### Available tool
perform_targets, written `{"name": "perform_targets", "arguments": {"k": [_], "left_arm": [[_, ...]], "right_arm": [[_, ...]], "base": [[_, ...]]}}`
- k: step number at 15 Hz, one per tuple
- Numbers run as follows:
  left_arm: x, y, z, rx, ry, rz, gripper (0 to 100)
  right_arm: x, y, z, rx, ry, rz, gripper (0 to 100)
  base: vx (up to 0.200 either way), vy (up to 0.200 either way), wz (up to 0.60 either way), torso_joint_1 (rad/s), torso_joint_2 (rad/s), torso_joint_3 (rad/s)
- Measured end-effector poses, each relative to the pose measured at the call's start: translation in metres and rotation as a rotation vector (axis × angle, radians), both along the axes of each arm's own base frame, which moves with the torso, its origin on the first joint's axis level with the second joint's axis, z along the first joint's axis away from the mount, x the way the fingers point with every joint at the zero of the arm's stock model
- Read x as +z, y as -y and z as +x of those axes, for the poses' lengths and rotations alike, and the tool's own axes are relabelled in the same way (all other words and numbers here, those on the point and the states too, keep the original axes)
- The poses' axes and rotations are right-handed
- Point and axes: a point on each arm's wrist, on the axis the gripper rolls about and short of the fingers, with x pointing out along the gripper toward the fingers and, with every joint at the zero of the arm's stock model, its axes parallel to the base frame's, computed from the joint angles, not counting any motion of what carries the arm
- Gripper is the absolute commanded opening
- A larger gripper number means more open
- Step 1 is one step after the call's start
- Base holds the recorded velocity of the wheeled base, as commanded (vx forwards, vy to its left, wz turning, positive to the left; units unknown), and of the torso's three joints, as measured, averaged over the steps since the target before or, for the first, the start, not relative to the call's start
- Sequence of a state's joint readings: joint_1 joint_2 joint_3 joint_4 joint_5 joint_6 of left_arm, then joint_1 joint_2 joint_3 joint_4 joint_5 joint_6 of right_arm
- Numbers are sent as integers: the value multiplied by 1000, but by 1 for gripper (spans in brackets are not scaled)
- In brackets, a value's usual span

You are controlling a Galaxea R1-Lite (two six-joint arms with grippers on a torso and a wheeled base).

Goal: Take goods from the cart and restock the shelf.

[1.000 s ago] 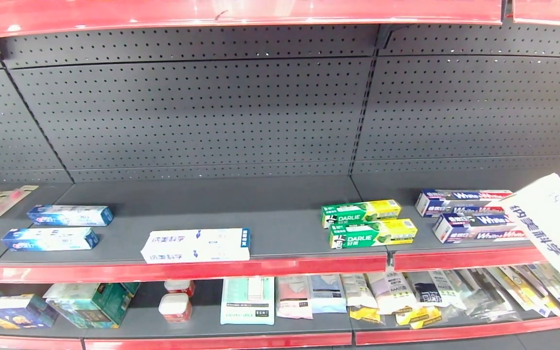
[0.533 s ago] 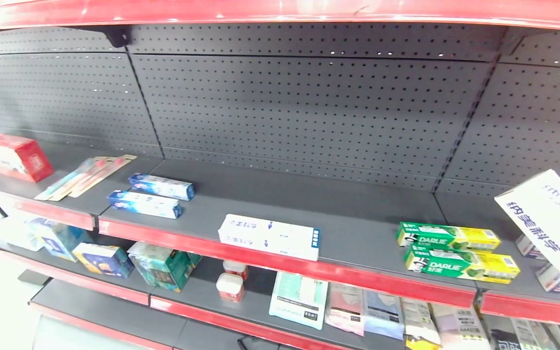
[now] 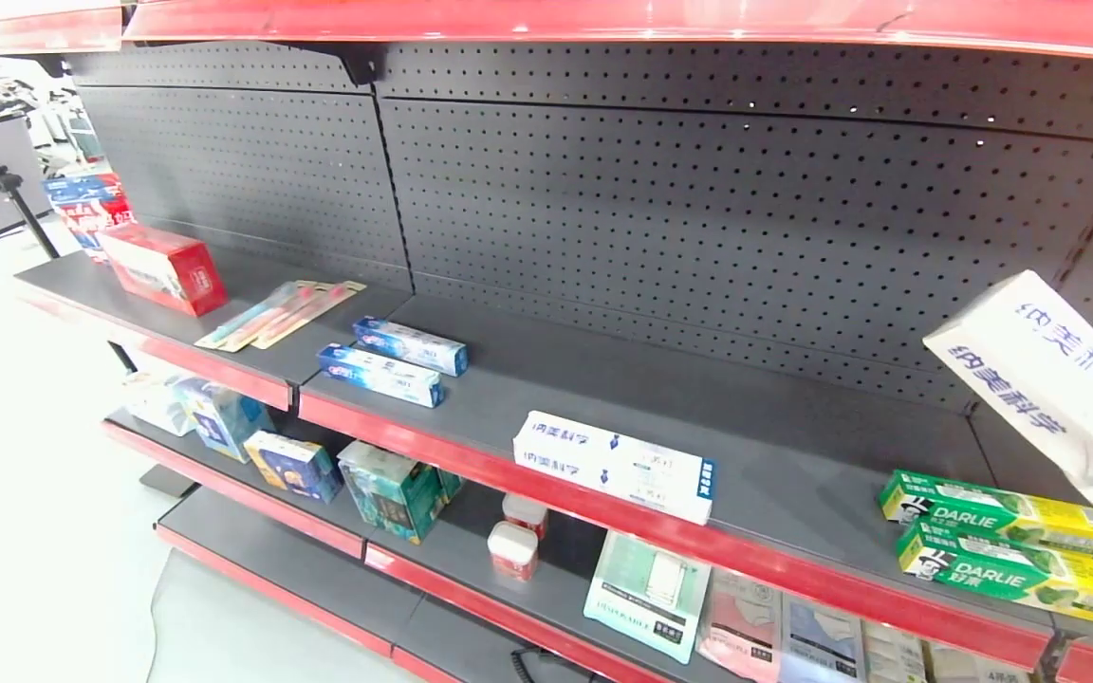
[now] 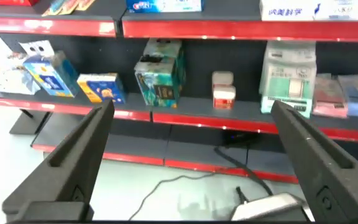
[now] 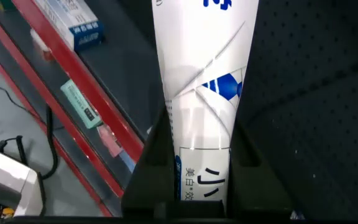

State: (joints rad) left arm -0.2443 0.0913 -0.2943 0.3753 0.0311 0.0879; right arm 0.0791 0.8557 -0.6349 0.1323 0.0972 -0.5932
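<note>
My right gripper (image 5: 201,167) is shut on a long white toothpaste box with blue print (image 5: 205,74). In the head view that white box (image 3: 1040,379) hangs tilted at the far right, above the middle shelf (image 3: 546,379). A matching white box (image 3: 615,465) lies at the shelf's front edge, left of the held one. My left gripper (image 4: 194,162) is open and holds nothing; it is low, facing the lower shelves.
Two green toothpaste boxes (image 3: 1002,517) lie under the held box. Two blue boxes (image 3: 395,360), toothbrush packs (image 3: 276,315) and a red box (image 3: 162,268) lie further left. The shelf between the blue boxes and green boxes is bare behind the white box. Lower shelves hold boxes, jars and packets.
The head camera has swung to the left, so the whole shelf has slid right in the picture. The held white box stays at the right edge and sits a little higher.
</note>
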Motion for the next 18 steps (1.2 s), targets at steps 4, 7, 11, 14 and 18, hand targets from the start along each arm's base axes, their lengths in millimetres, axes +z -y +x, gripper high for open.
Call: {"name": "perform_targets", "arguments": {"k": [4,7,11,14,18], "left_arm": [[-21,5,20,6,130,-68,100],[-39,6,24,9,81,-87,100],[-42,6,25,14,68,-97,100],[-42,6,25,14,67,-97,100],[-42,6,25,14,67,-96,100]], "right_arm": [[21,-25,56,148,72,53,0],[15,-46,91,252,55,81,0],[6,-59,117,347,-12,99,0],[4,-67,137,383,-30,95,0],[-4,-69,169,456,2,125,0]], "base": [[0,0,0,0,0,0],[0,0,0,0,0,0],[0,0,0,0,0,0],[0,0,0,0,0,0],[0,0,0,0,0,0]]}}
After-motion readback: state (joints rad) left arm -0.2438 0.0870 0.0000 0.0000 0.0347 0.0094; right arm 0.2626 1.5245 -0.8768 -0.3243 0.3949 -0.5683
